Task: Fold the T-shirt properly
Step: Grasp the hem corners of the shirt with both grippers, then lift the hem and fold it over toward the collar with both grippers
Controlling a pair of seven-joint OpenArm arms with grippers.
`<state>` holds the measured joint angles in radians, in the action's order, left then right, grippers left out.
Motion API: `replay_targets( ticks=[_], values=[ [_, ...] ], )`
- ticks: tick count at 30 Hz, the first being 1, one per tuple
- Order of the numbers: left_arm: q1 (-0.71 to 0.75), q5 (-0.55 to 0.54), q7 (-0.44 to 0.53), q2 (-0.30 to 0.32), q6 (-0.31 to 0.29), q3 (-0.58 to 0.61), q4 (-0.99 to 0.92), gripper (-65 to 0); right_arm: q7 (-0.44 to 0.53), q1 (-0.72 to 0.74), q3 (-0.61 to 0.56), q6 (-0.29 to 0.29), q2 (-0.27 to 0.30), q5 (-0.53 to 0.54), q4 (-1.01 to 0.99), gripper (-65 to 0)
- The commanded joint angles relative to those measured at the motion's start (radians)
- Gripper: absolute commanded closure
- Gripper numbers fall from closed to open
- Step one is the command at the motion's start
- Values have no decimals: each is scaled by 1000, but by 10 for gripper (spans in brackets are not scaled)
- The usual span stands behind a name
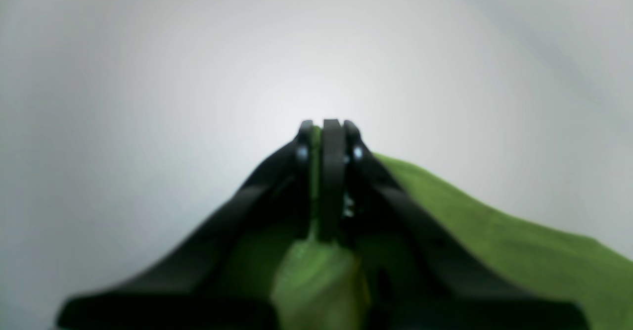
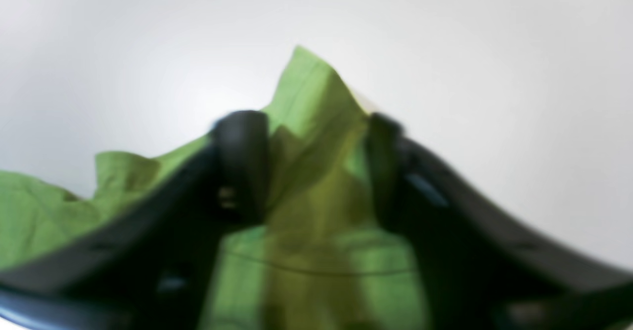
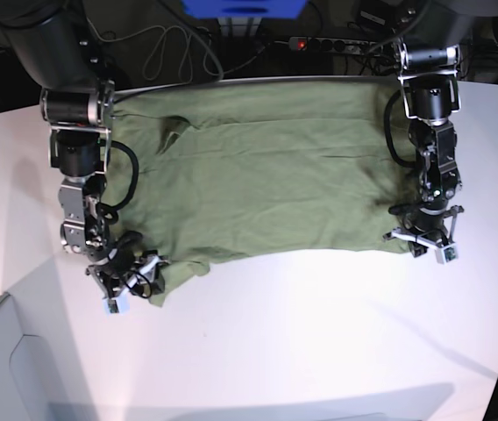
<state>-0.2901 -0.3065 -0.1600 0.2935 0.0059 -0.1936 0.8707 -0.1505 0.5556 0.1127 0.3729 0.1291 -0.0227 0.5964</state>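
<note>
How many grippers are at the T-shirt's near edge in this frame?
2. The left gripper is shut on the T-shirt at its near corner, base view's right; the right gripper straddles the near corner at base view's left.

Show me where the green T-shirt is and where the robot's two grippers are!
T-shirt (image 3: pixel 266 175), base view, middle of the spread cloth.
Left gripper (image 3: pixel 420 235), base view, between its fingers at the shirt's edge.
Right gripper (image 2: pixel 316 171), right wrist view, between its fingers, over bunched cloth.
</note>
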Motion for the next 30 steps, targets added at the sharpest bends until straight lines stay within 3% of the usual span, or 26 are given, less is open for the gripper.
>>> replay_targets(
  ticks=[1, 5, 17, 30],
  values=[
    [4, 5, -60, 2, 1, 1, -2, 0, 21, 33, 2, 4, 5, 14, 15, -193],
    [4, 5, -63, 2, 1, 1, -2, 0, 21, 33, 5, 1, 2, 17, 20, 0],
    [4, 5, -63, 9, 1, -2, 31, 0, -42, -78, 5, -2, -29, 14, 336, 0],
    [171, -4, -57, 9, 1, -7, 347, 0, -62, -288, 6, -2, 4, 13, 610, 0]
  ],
)
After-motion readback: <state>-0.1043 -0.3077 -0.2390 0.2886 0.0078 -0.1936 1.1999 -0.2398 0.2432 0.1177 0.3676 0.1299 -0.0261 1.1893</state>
